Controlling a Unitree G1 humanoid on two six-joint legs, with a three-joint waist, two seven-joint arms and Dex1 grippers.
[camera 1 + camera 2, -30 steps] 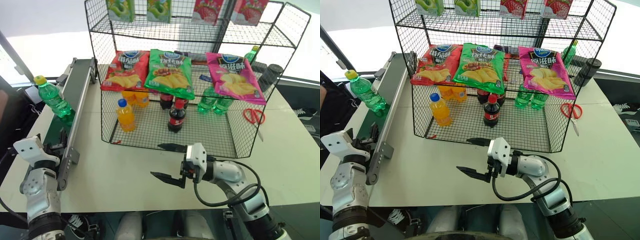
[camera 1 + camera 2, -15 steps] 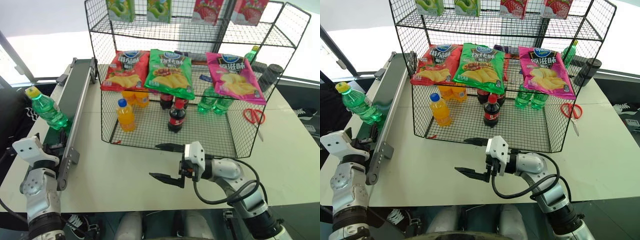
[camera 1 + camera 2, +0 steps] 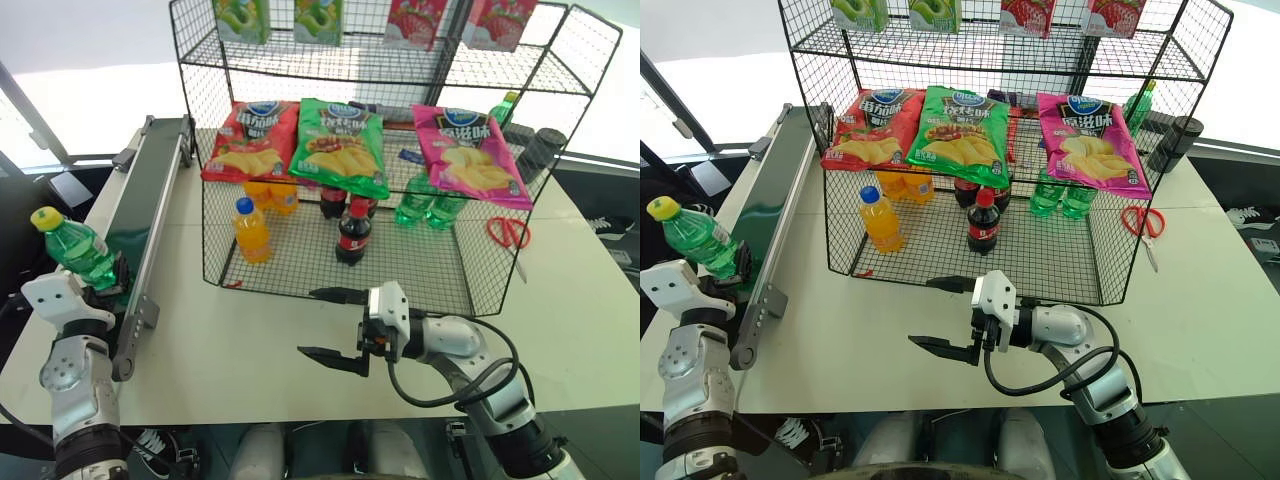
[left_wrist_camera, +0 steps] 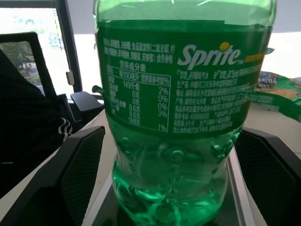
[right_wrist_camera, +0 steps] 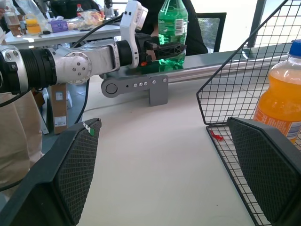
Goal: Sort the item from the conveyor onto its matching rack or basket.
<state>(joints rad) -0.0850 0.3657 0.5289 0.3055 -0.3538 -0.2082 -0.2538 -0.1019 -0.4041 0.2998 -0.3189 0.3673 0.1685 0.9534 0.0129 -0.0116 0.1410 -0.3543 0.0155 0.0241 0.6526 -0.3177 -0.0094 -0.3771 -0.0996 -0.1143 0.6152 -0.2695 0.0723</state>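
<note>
At far left, the left gripper (image 4: pixel 164 179) brackets the clear-green yellow-capped soda bottle (image 3: pixel 78 255) on the dark-green conveyor belt (image 3: pixel 150 200), fingers not visibly touching; right gripper (image 3: pixel 333 324) gapes wide, empty

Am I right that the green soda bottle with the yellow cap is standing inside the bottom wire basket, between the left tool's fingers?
Not quite. The green soda bottle is between the left tool's fingers, but on the conveyor, outside the bottom wire basket. The left eye view shows it.
</note>
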